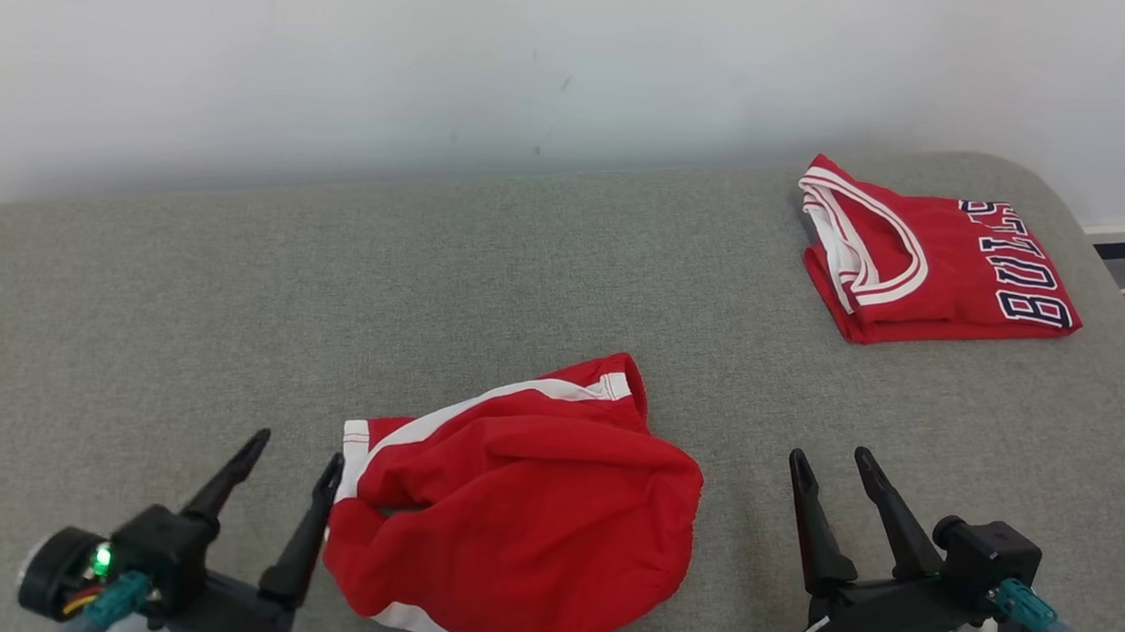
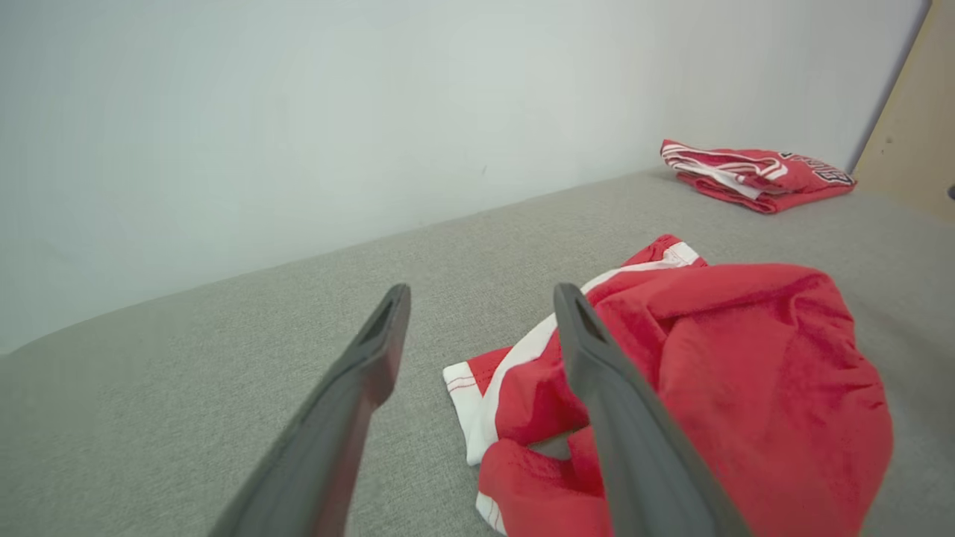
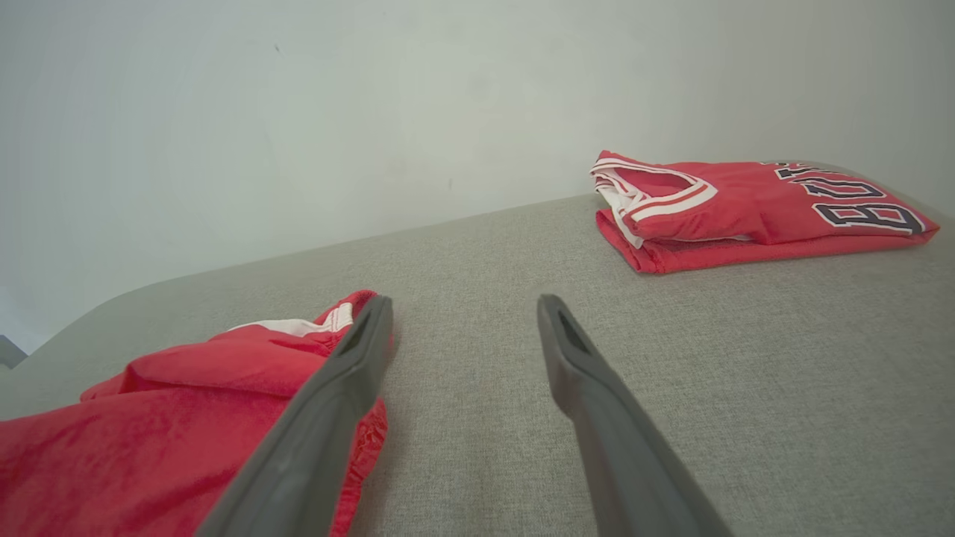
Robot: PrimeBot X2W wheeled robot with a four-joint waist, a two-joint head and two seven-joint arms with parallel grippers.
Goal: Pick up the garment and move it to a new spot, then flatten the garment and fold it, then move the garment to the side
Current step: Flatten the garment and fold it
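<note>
The garment, red with white trim, lies crumpled in a heap on the grey fabric surface, near the front middle. My left gripper stands open just left of the heap, its right finger close to the cloth's white-edged corner and nothing between the fingers. In the left wrist view the garment lies right of the open left gripper. My right gripper is open a little way to the right of the heap. In the right wrist view the garment sits at the lower left, beside the right gripper.
A folded red jersey with dark lettering lies at the back right of the surface; it is also seen as the jersey and the jersey. A pale wall runs along the back. The surface's right edge curves off.
</note>
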